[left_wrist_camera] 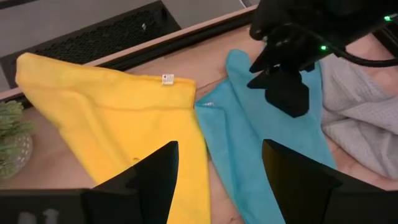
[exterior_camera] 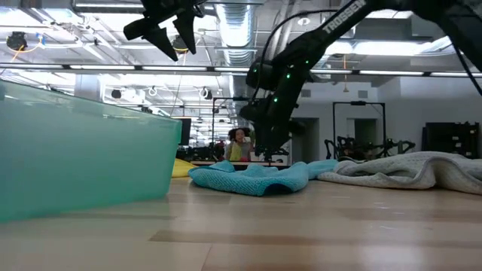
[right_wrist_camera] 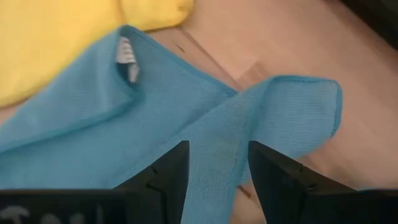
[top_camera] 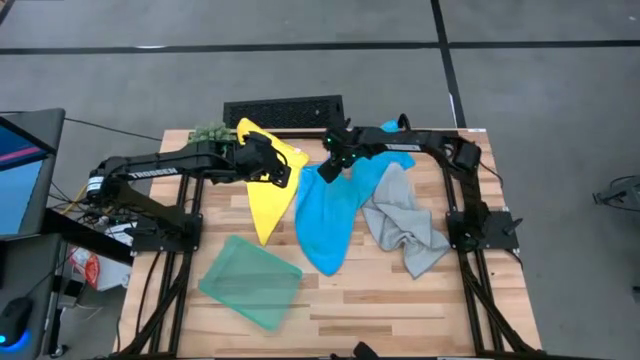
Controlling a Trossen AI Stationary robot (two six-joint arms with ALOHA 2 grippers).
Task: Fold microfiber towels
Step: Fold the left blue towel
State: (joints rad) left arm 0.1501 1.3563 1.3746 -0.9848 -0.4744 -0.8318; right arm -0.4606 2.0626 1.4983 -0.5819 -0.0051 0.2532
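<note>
Wooden surface (top_camera: 400,300) carries three towels and a teal plastic bin in the high view. Yellow towel (top_camera: 268,185) lies at the far left-centre, one corner pointing toward the near edge. Blue towel (top_camera: 335,215) lies just beside it at centre, their edges touching near the far end. Grey towel (top_camera: 405,220) lies crumpled to the right of the blue one, touching it. Teal bin sits near the front left, apart from the towels.

Left hand (top_camera: 268,160) hovers over the far part of the yellow towel, fingers (left_wrist_camera: 146,180) spread wide, nothing between them. Right hand (top_camera: 335,165) sits over the far end of the blue towel; fingers (right_wrist_camera: 168,171) parted, blue cloth visible below the gap, not pinched.

A small green plant ball (top_camera: 208,132) sits at the far left corner. A black grille (top_camera: 283,110) lies along the far edge.
</note>
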